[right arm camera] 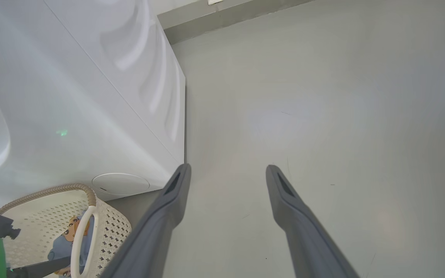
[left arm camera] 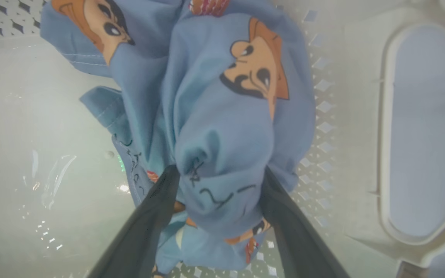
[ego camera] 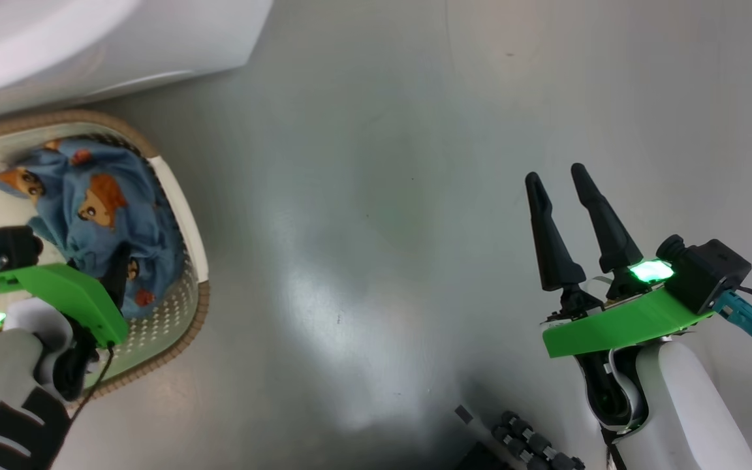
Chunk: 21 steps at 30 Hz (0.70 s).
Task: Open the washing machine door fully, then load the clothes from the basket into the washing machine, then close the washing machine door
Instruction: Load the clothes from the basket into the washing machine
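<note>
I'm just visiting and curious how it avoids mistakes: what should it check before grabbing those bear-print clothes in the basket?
1. Left jaws open, astride the clothes: ok.
2. Clothes lying inside the basket: ok.
3. Right jaws open, empty, over the floor: ok.
4. Door of the washing machine fully open: cannot tell.
5. One garment or two between the left jaws: cannot tell.
</note>
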{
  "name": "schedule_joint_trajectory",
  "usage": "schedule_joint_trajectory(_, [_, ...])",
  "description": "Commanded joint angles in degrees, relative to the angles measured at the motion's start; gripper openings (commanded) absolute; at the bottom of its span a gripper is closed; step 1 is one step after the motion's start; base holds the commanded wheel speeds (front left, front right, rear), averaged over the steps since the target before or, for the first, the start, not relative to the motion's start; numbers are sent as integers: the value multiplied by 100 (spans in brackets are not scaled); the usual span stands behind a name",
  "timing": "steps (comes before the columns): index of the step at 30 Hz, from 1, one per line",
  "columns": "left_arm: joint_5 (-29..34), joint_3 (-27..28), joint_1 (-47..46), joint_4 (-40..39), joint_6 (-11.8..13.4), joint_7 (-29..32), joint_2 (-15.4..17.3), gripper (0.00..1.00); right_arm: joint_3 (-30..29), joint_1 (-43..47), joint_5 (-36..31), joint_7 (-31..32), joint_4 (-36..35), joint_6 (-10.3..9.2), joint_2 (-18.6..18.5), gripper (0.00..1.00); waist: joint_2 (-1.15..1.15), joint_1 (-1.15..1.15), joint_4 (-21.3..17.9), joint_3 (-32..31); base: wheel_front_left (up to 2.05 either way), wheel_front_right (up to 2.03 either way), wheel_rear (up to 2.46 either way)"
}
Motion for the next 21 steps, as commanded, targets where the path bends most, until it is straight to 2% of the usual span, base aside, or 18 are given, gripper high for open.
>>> schedule_joint_trajectory(1, [-106, 33, -50, -61, -14, 8, 246, 100, 122, 89, 55, -28, -148, 9, 4, 100, 0, 0, -51, 58, 0, 0, 0])
schedule_joint_trajectory(6, [-455, -279, -178, -33, -14, 23, 308, 100, 148, 165, 4, -28, -212, 9, 5, 100, 0, 0, -66, 60, 0, 0, 0])
schedule_joint_trajectory(7, [-516, -332, -203, -22, -14, 15, 305, 64, 145, 182, -12, -28, -222, 9, 5, 100, 0, 0, -62, 51, 0, 0, 0])
schedule_joint_trajectory(8, [-572, -385, -226, -12, -14, -1, 303, 24, 141, 195, -27, -28, -229, 9, 5, 100, 0, 0, -58, 42, 0, 0, 0])
schedule_joint_trajectory(9, [-636, -436, -241, -16, -14, -8, 296, 0, 133, 205, -43, -28, -235, 9, 5, 100, 0, 0, -52, 30, 0, 0, 0])
schedule_joint_trajectory(21, [-1289, -738, -131, -65, -14, -634, 228, 0, 2, 157, -150, -28, -167, 9, 5, 100, 0, 0, 227, -483, 0, 0, 0])
